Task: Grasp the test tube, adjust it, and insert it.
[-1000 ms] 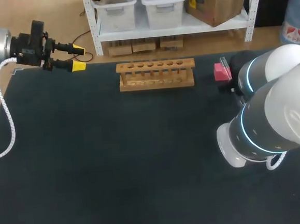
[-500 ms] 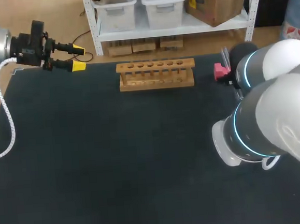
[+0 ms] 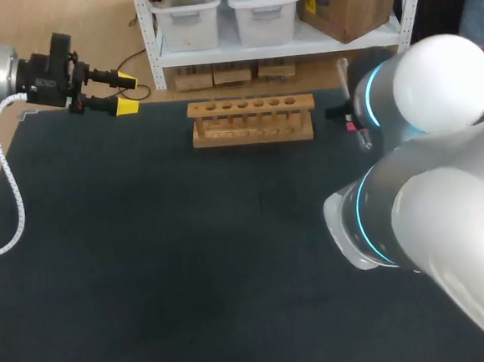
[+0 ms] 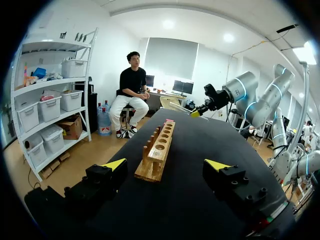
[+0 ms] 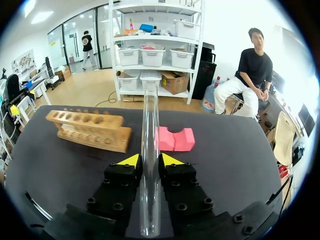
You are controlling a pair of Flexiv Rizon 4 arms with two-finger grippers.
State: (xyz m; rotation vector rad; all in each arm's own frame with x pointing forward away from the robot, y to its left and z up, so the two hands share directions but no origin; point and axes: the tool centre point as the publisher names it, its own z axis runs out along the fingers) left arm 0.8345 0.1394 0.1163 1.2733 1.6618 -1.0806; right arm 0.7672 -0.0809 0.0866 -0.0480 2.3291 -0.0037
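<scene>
A clear glass test tube (image 5: 149,150) stands between the yellow-tipped fingers of my right gripper (image 5: 149,161), which is shut on it; the tube reaches out well past the fingertips. Ahead of it and off to one side lies the wooden rack (image 5: 90,129) with a row of holes. In the head view the rack (image 3: 251,120) sits at the back middle of the table, and my right arm (image 3: 423,133) hides its own gripper just right of it. My left gripper (image 3: 123,93) hovers open over the back left corner, empty, with the rack (image 4: 159,150) ahead between its fingers.
A pink foam block (image 5: 176,138) with a notch lies just ahead of the right gripper, close to the rack's right end. The dark table mat (image 3: 190,260) spreads out in front of the rack.
My right arm has swung left and up towards the rack's right end, now covering the pink block in the head view. The left arm has not moved.
</scene>
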